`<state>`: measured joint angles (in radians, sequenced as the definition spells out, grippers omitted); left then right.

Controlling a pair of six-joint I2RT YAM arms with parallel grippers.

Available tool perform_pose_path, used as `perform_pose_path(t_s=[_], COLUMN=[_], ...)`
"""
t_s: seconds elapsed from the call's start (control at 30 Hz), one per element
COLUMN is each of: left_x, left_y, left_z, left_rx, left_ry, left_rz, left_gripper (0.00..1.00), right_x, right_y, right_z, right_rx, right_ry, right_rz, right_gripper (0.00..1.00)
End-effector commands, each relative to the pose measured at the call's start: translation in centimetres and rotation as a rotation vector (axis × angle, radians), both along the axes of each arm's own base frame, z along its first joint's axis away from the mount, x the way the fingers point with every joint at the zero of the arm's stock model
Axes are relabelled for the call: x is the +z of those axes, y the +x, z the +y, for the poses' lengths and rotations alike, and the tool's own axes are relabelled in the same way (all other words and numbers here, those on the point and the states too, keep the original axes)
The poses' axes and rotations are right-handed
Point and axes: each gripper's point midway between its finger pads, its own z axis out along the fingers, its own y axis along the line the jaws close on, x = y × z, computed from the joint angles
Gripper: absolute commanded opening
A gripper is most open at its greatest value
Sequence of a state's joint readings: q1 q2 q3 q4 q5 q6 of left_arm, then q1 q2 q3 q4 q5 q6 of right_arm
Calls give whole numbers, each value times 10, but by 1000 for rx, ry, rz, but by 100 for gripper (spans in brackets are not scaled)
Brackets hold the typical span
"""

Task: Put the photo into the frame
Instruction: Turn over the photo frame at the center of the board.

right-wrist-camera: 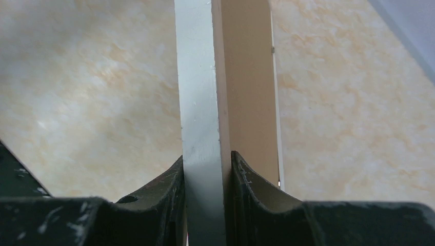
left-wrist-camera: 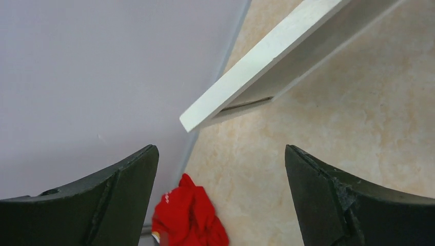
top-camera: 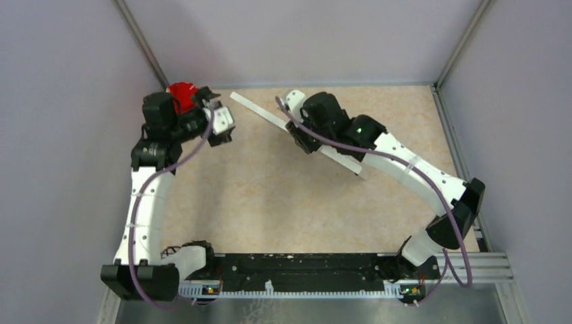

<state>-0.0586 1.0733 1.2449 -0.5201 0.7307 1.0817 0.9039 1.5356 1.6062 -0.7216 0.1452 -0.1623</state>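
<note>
My right hand [right-wrist-camera: 205, 166] is clamped across one rail of the frame [top-camera: 263, 113], holding it on edge and tilted over the surface [top-camera: 270, 202]. My left hand [left-wrist-camera: 220, 154], near the frame's far corner, stands wide apart and empty. The photo is not visible. The frame looks stiff and light; grip mid-rail.

Frame [top-camera: 256, 108]: one, thin, white; stood on edge toward far edge of worktop [top-camera: 270, 202]. Worktop: one. Red crumpled cloth [top-camera: 181, 91]: one, sat at far left corner. Robot arms: two, left arm [top-camera: 145, 202] and right arm [top-camera: 418, 169]. Grippers: two, left gripper [left-wrist-camera: 220, 154] and right gripper [right-wrist-camera: 205, 159]. Black fingers [left-wrist-camera: 118, 195]: four, two per gripper. Purple cables [top-camera: 405, 165]: two, one ran along each arm. Tan panel [right-wrist-camera: 246, 77] behind frame's white rim: one; backing board or frame's own rear, could not tell.
</note>
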Motion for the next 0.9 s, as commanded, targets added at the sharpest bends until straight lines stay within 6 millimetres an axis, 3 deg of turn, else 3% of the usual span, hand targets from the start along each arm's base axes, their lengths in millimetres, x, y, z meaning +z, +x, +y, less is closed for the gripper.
perform_pose_path(t_s=[0.0, 0.2, 0.43, 0.67, 0.87], left_x=[9, -3, -31, -49, -58], left_y=[7, 2, -3, -6, 3], left_z=[14, 24, 20, 12, 5], left_rx=[50, 79, 86, 46, 21], left_ry=[-233, -336, -393, -442, -527], left_rz=[282, 405, 526, 616, 656], left_gripper=[99, 99, 99, 99, 99], right_x=[54, 60, 44, 28, 16], right_y=[-11, 20, 64, 107, 134], right_z=[35, 26, -14, -63, -94], right_rx=[32, -35, -171, -313, -392], right_ry=[353, 649, 921, 993, 997], right_rz=[249, 511, 668, 671, 648], right_gripper=[21, 21, 22, 23, 24])
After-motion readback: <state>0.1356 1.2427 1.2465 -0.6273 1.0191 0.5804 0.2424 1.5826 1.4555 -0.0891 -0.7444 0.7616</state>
